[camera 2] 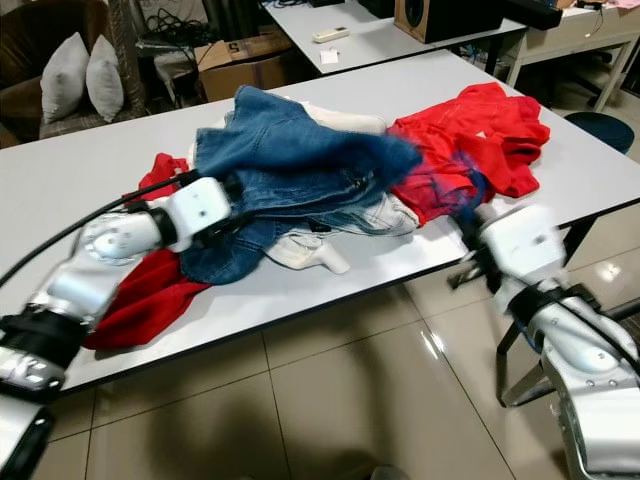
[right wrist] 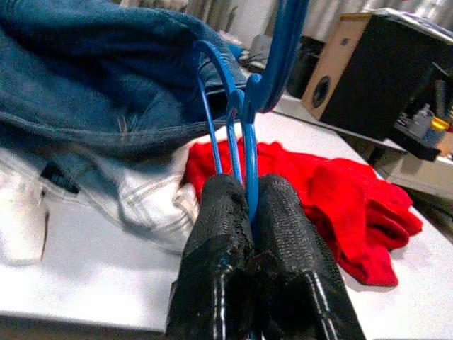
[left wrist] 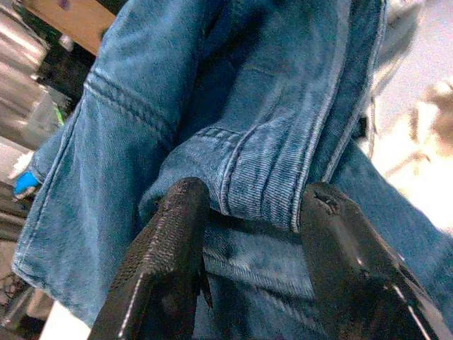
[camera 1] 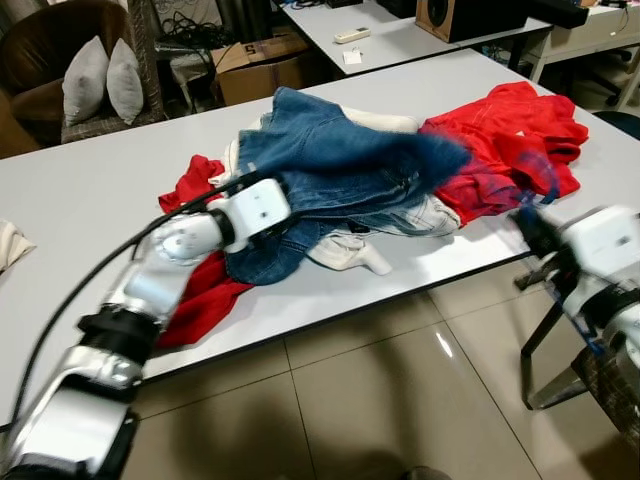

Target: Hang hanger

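Here, your left gripper (left wrist: 248,234) has its fingers spread around a fold of the blue denim garment (camera 1: 340,160), heaped mid-surface beside the red clothes (camera 1: 510,130). At the surface's (camera 1: 80,190) near edge, your right gripper (right wrist: 249,205) is clenched on the blue hanger (right wrist: 241,106), which is outside the denim. Pull carelessly and the thin wire may slip, or the garment may drag its neighbours over the edge.

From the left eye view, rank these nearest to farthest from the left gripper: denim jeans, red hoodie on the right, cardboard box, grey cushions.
1. Denim jeans: the left gripper is right at a fold of them.
2. Red hoodie: across the pile, on the table's right.
3. Cardboard box and grey cushions: both beyond the table; the box is nearer.
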